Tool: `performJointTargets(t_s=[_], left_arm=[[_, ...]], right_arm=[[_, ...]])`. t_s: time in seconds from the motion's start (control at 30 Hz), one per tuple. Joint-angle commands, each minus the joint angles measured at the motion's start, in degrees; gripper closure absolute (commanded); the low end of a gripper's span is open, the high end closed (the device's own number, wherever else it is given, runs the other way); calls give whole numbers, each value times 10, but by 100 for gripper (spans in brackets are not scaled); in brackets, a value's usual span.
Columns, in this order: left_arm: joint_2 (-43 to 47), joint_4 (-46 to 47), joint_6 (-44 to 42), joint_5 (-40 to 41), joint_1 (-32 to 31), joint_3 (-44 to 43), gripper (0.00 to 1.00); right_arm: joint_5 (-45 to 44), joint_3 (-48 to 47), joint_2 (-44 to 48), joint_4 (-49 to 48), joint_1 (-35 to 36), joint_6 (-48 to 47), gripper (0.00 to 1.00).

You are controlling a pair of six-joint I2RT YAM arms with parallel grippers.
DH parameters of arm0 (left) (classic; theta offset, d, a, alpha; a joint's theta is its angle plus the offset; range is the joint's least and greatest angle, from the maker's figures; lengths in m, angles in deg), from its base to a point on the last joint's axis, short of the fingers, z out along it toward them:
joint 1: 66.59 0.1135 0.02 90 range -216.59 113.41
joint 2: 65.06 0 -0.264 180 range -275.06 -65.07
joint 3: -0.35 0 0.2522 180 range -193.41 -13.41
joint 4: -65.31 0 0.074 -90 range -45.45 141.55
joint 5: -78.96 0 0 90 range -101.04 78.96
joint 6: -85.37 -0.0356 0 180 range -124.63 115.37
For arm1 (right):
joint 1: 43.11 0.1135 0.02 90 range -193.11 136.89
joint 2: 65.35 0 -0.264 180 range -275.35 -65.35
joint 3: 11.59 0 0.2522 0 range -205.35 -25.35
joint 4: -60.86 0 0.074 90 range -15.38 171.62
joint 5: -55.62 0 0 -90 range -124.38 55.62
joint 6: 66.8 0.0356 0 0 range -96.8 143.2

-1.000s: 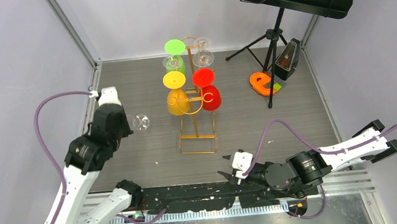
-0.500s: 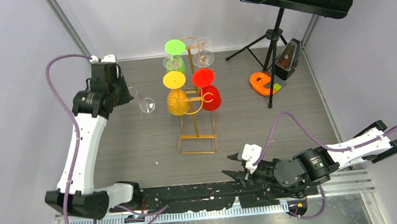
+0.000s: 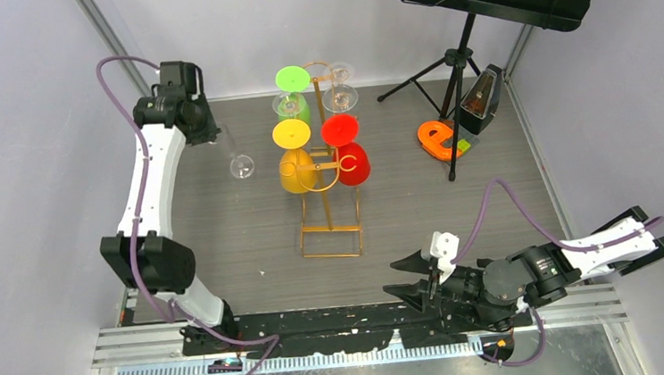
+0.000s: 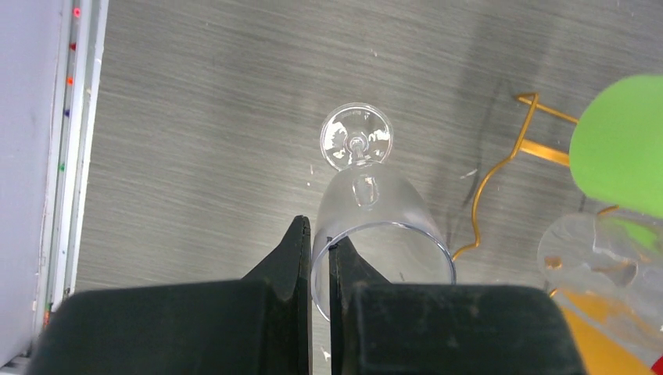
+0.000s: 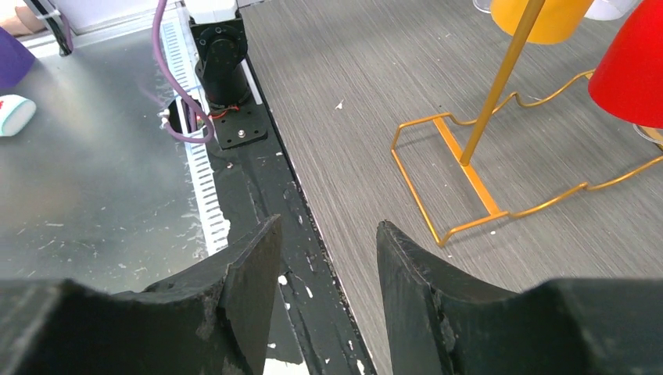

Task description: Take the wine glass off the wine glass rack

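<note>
One wine glass [image 4: 377, 205], pinched in the left hand [image 4: 319, 251], has shifted well forward.

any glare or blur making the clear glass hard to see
Top external: the wine glass is faint against the grey table, mostly rim highlights. Left wrist: it is sharp, with bright glints on its foot. Right wrist: right pincer dark up close, wine glass rack base crisp.

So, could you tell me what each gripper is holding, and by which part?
Left gripper pinches the clear glass by its bowl rim; right gripper holds nothing.
</note>
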Motion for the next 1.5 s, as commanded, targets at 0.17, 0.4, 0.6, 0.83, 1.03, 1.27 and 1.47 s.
performJointTargets(t_s=[0.17, 0.4, 0.6, 0.83, 1.03, 1.27, 1.47], left_arm=[[-100, -50, -18, 12, 15, -136, 100], [-151, -56, -20, 8, 28, -159, 100], [-171, -52, -24, 16, 33, -157, 100], [-194, -53, -29, 11, 37, -167, 100], [-194, -53, -28, 8, 37, -168, 91], [-171, -52, -30, 6, 37, -158, 55], [-131, -54, -23, 6, 37, -156, 30]], right_arm=[[-2, 16, 41, -16, 3, 12, 45], [-7, 25, 51, -16, 3, 11, 44], [-13, 31, 58, -16, 3, 11, 42], [-24, 38, 66, -16, 3, 11, 39], [-28, 37, 66, -17, 3, 13, 36], [-32, 31, 61, -17, 3, 17, 34], [-40, 16, 49, -10, 3, 18, 33]])
